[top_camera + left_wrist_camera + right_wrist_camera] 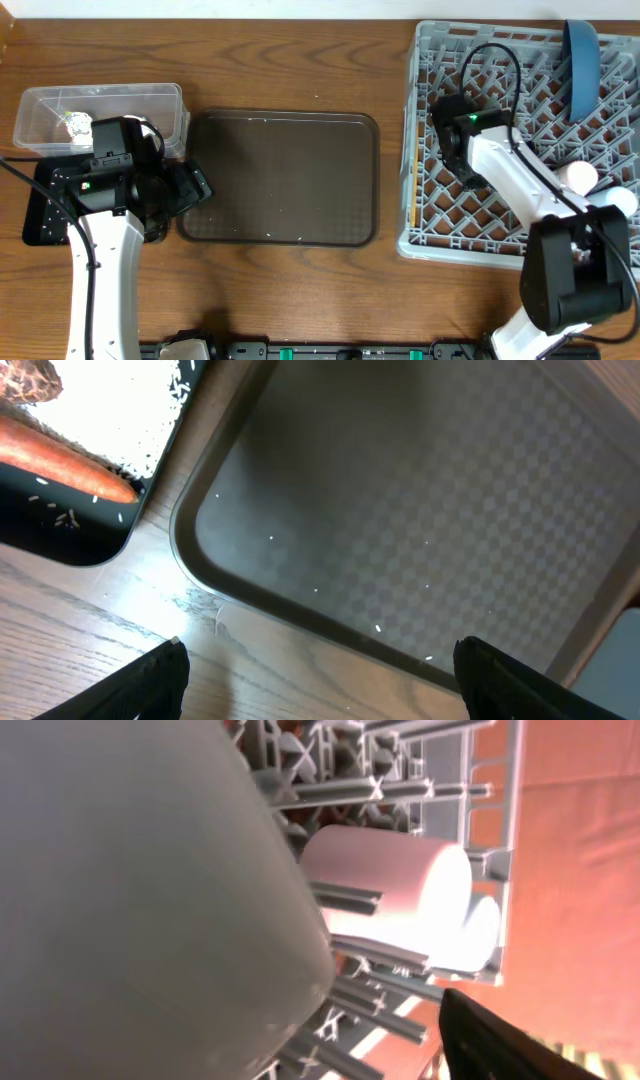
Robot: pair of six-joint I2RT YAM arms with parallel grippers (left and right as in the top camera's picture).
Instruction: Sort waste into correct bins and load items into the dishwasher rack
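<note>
The left gripper [318, 665] has its jaws spread wide and empty, over the near rim of the brown serving tray [420, 510], which carries a few stray rice grains [378, 627]. Just beside it, the black tray [60, 530] holds the carrot [60, 460] and a brown lump [25, 380]. The right gripper [464, 165] is down in the rack [440, 215]. A pale curved surface fills its camera, and its jaws are opening. A white cup [400, 885] lies in the rack, and the plate [580, 60] stands at its far edge.
</note>
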